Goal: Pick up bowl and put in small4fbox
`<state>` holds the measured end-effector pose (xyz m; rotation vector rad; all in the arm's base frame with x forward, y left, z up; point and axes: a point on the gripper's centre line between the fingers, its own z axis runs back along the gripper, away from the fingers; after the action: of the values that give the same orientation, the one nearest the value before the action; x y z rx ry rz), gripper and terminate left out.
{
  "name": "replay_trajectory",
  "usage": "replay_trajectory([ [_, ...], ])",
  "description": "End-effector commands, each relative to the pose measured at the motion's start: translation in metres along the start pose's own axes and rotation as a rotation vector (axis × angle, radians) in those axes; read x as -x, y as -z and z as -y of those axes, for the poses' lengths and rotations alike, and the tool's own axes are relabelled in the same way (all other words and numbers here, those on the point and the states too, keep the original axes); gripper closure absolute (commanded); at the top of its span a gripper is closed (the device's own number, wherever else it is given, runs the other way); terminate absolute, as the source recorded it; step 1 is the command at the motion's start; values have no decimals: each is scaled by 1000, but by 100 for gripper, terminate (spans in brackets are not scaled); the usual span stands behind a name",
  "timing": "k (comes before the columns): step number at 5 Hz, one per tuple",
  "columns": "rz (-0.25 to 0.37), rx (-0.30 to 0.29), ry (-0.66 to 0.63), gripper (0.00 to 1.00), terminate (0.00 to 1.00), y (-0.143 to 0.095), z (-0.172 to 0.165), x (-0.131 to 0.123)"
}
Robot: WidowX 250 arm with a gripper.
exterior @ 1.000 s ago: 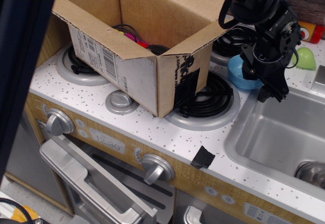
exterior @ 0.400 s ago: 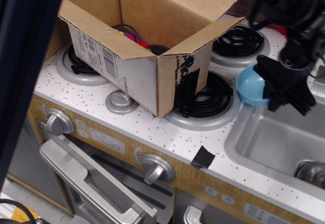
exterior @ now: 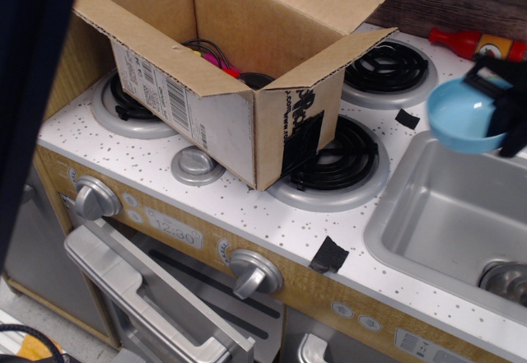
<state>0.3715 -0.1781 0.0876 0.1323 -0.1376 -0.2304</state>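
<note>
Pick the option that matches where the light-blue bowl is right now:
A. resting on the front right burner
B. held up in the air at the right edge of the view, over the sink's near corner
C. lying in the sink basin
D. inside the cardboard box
B: the bowl is lifted off the counter by the gripper at the right edge, above the sink rim, well clear of the cardboard box.

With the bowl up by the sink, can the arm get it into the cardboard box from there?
Probably yes. The claw holds the light-blue bowl lifted above the sink, and the cardboard box stands with its flaps open, top unobstructed. Only stove burners lie between.
</note>
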Motion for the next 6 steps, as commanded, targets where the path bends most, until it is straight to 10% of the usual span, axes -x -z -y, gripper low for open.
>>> replay_trajectory([
  [1,-7,-83,-102,100,0,-94,-26,-11],
  [3,-99,-245,-146,100,0,-139,-84,21],
  [4,-134,-164,-185,100,0,-148,-129,46],
  [6,-80,-227,-195,100,0,-107,-196,77],
])
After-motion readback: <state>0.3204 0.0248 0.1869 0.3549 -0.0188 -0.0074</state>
